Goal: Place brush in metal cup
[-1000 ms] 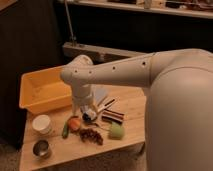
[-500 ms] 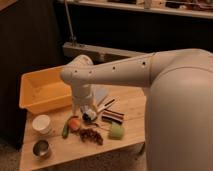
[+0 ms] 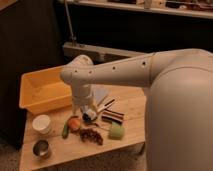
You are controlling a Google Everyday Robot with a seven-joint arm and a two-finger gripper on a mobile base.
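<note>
The metal cup (image 3: pixel 41 148) stands at the front left corner of the wooden table (image 3: pixel 130 107), shiny grey with a dark inside. The brush (image 3: pixel 89 116), a small whitish body with a round dark head, lies near the table's middle. My gripper (image 3: pixel 85 111) hangs from the white arm straight down, well above the brush, and it hides part of the brush. The cup is well to the front left of the gripper.
A yellow bin (image 3: pixel 42 90) fills the back left. A white round container (image 3: pixel 42 123) stands behind the cup. An orange item (image 3: pixel 75 124), a green pod (image 3: pixel 65 131), a brown knobbly cluster (image 3: pixel 91 135), a pale green block (image 3: pixel 116 131) and a dark striped block (image 3: pixel 112 116) surround the brush.
</note>
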